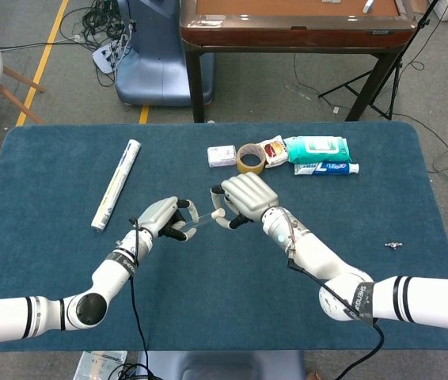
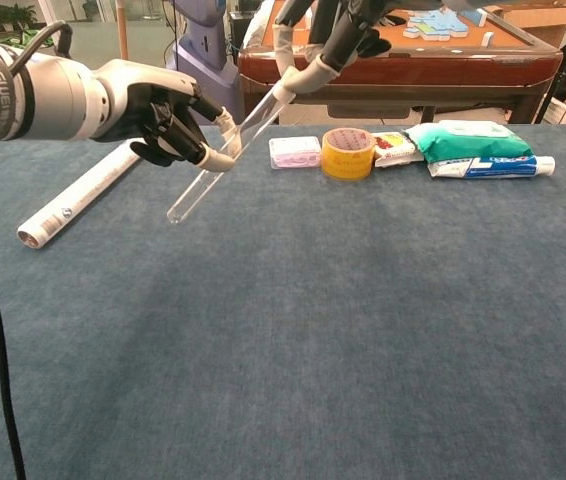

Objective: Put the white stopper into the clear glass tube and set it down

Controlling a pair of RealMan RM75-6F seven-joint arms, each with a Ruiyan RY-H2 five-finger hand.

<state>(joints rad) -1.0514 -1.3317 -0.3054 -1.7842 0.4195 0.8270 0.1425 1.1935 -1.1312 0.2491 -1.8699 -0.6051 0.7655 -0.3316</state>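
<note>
**Glass tube held aloft between both hands**

Glass tube [image 2: 225, 152] hangs tilted above the blue table [image 1: 42, 206], its closed lower end toward our left and its upper end raised toward the right hand. Our left hand [image 2: 163, 112] has its fingers [image 2: 218, 160] curled around the tube's middle, gripping it clear of the cloth. Our right hand [image 1: 243, 199] sits just beside, its fingertips [image 2: 303, 78] closed at the tube's upper end. The white stopper sits between them, on the tube's end.

Along the far edge we see a green wipes pack [image 1: 317, 148], a toothpaste box [image 1: 326, 168], a roll of tape [image 1: 250, 157], a red-and-white packet [image 1: 274, 150] and a small white box [image 1: 222, 155]. A rolled paper tube [image 1: 116, 184] lies on the table, left of the left hand. A small metal piece [image 1: 393, 245] lies well apart on the right.
</note>
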